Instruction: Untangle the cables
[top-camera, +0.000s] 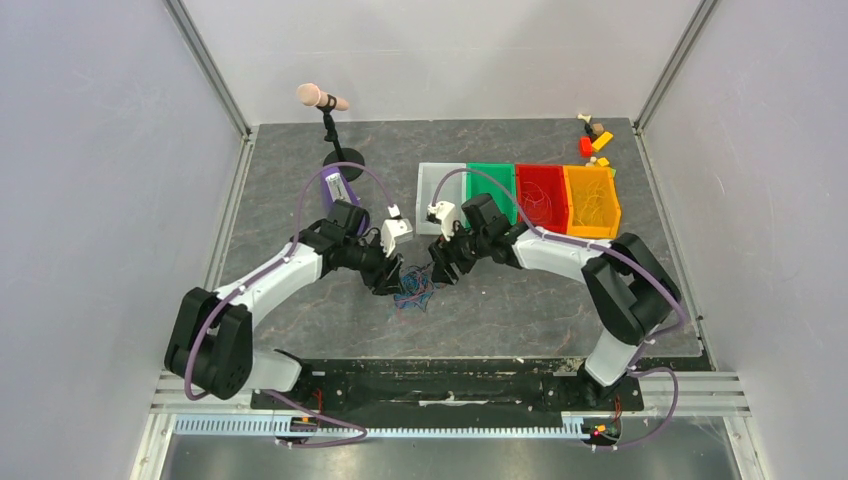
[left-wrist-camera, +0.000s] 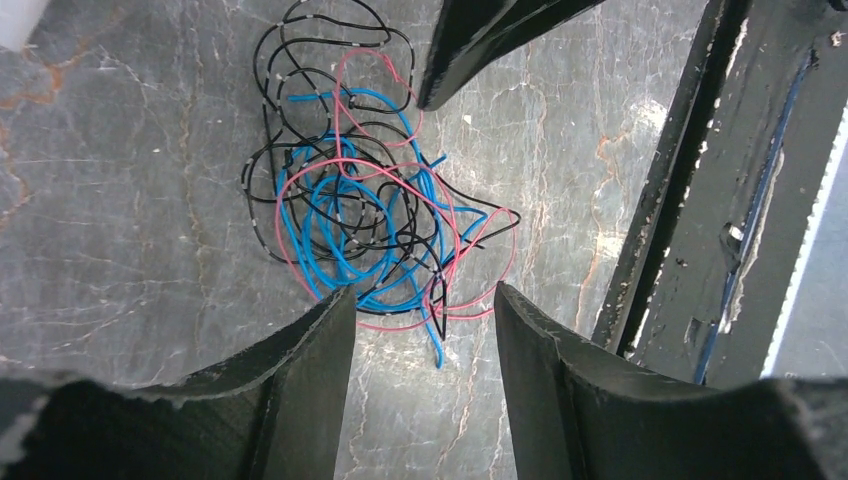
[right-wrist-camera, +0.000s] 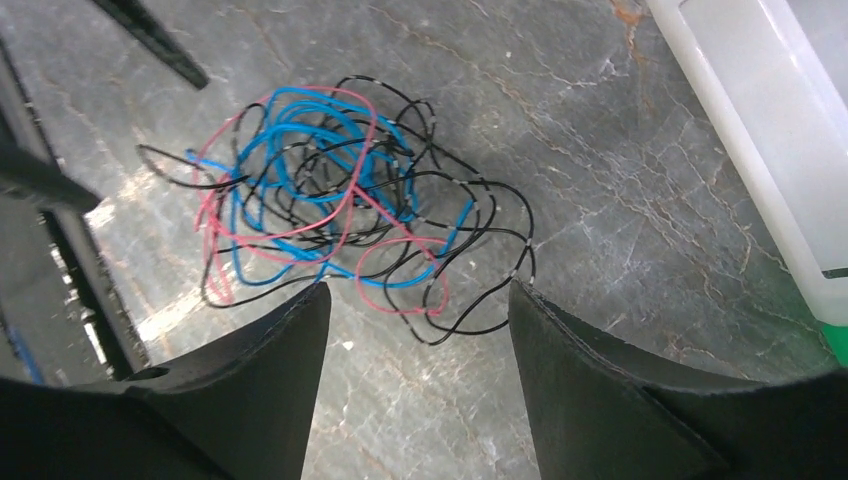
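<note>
Matte black left gripper (left-wrist-camera: 425, 300) and right gripper (right-wrist-camera: 415, 295), jaws wide, gripping nothing, over thin glossy blue, pink and black tangled cables (left-wrist-camera: 345, 205) on veined grey stone table (left-wrist-camera: 120, 200).

overhead, the cables (top-camera: 414, 291) were too small to separate; right of the right gripper (right-wrist-camera: 417, 290), a white bin (right-wrist-camera: 770, 130) was cropped.

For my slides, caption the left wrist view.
Open left gripper poised over tangled blue, red and black cables on grey table.
</note>
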